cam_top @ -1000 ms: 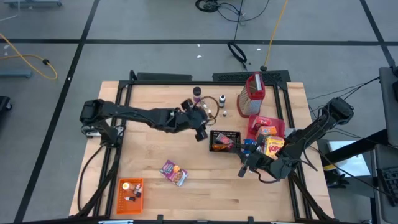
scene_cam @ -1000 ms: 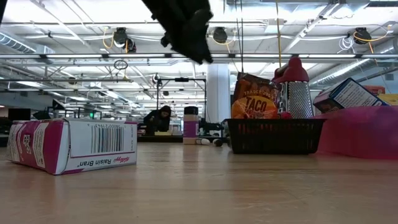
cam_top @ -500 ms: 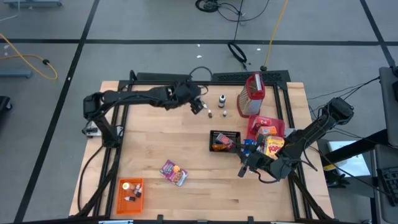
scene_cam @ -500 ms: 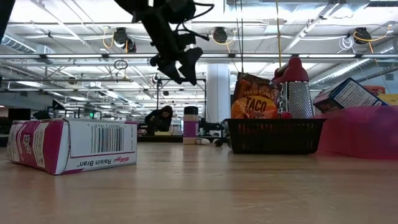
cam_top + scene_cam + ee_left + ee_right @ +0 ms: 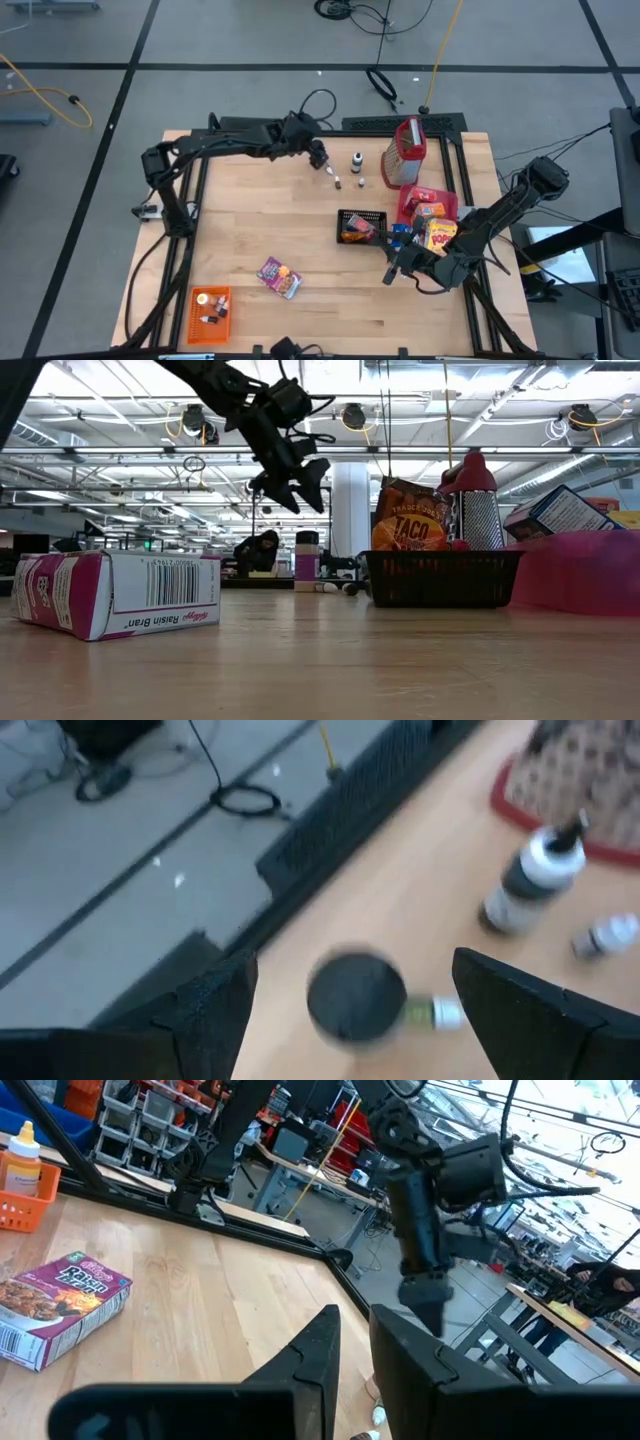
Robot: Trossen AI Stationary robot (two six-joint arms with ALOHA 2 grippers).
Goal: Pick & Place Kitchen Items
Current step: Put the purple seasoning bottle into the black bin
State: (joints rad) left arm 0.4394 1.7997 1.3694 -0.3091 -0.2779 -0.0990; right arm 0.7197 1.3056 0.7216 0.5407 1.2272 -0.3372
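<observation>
My left gripper (image 5: 320, 158) (image 5: 297, 488) hangs open near the table's far edge, tilted downward. A dark-lidded jar (image 5: 355, 998) stands on the table below, between its fingers and apart from them. A tiny bottle (image 5: 440, 1013) lies beside the jar. Further small bottles (image 5: 356, 160) (image 5: 361, 182) stand to the right, by the red-topped grater (image 5: 408, 150). My right gripper (image 5: 392, 268) (image 5: 358, 1342) waits level and slightly open, with nothing in it, by the black basket (image 5: 360, 226). A purple Raisin Bran box (image 5: 278, 277) lies on its side near the front.
The black basket holds a taco packet (image 5: 408, 520). A red tray (image 5: 412, 205) at the right carries several boxes. An orange crate (image 5: 210, 305) with small bottles sits at the front left corner. Bare wood lies between the box and the far bottles.
My left gripper has swung from the middle of the table toward the far edge and sunk a little, ending over the dark-lidded jar. Its fingers have spread apart on the way. My right arm has kept still.
</observation>
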